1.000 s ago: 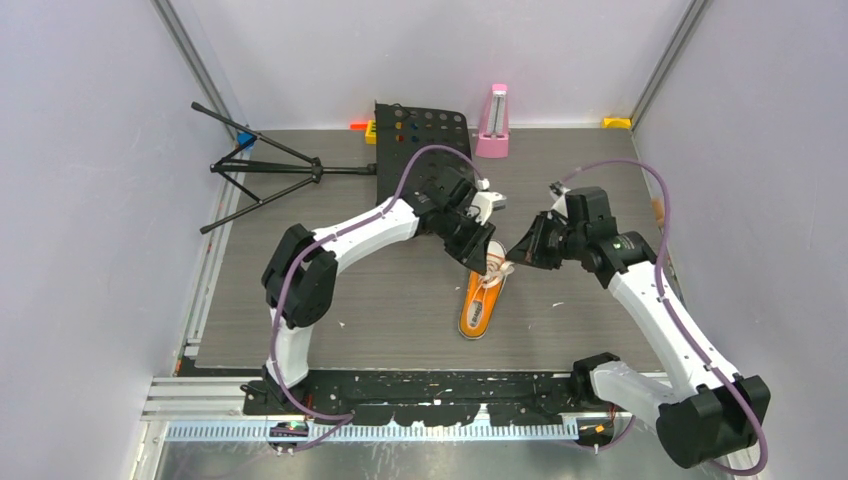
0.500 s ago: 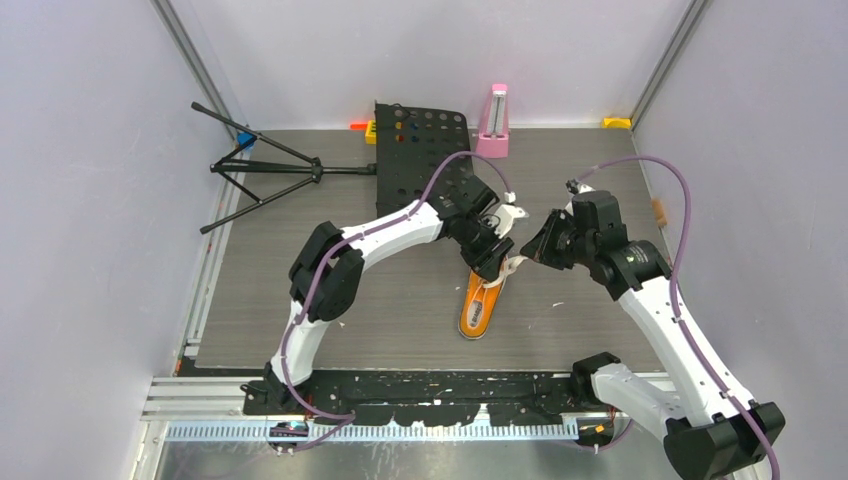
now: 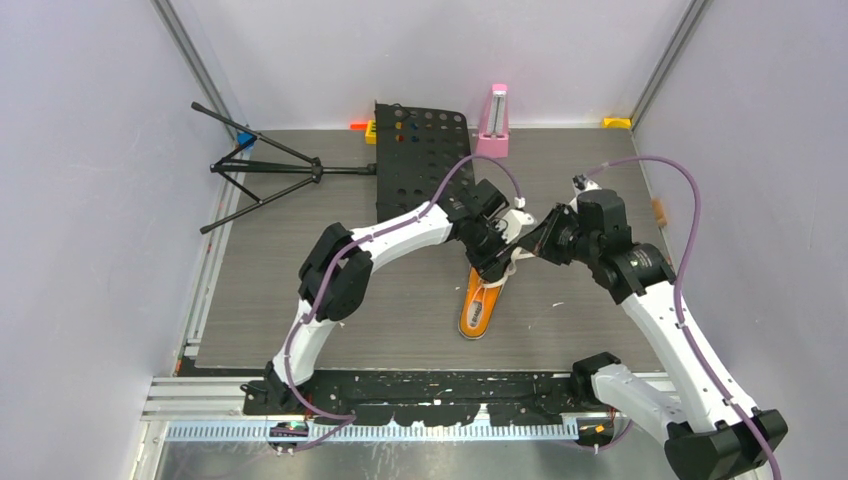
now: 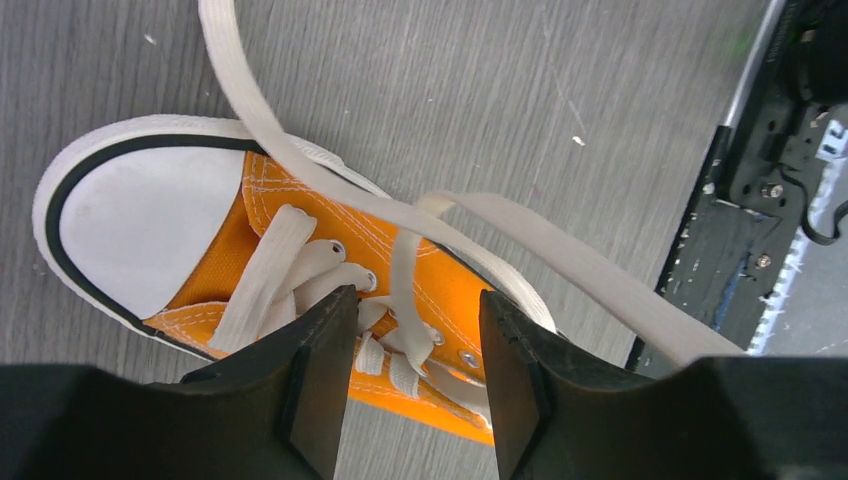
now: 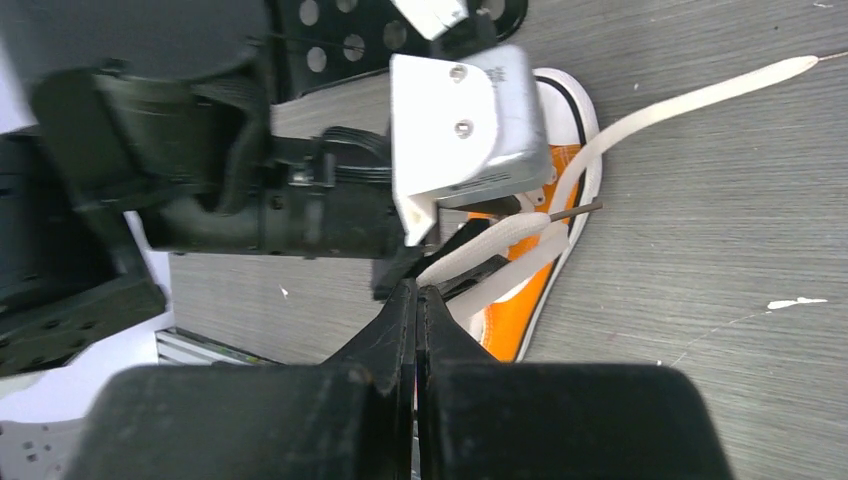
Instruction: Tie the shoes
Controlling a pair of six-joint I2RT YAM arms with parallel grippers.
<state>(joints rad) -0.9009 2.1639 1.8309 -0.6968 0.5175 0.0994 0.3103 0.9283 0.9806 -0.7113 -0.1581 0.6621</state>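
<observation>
Surface: grey wood-grain board [image 3: 300, 290] with pale walls on three sides and aluminium posts in the back corners. White flecks lie on the board.

Count:
- 1 sneaker [image 3: 481, 306]
- 2 arms
- 1 black tripod [image 3: 268, 170], legs spread at back left
- 1 black perforated panel [image 3: 418, 150] at back centre
- 1 pink metronome [image 3: 492, 122] just right of the panel
- 1 yellow block [image 3: 616, 122] in the back right corner

The orange sneaker sits sole-down at centre-right of the board, heel toward the arm bases. Its toe end is under both grippers. The white toe cap [image 4: 150, 215] is clear in the left wrist view.

The left gripper [image 4: 413, 305] has its jaws apart over the eyelet rows, with one lace strand between the fingers, unclamped. The laces [image 4: 560, 262] trail off across the board.

The right gripper [image 5: 416, 290] has its jaws pressed together with no gap. Two lace strands run straight into the tip, which looks like a pinch. It sits right against the left gripper.
</observation>
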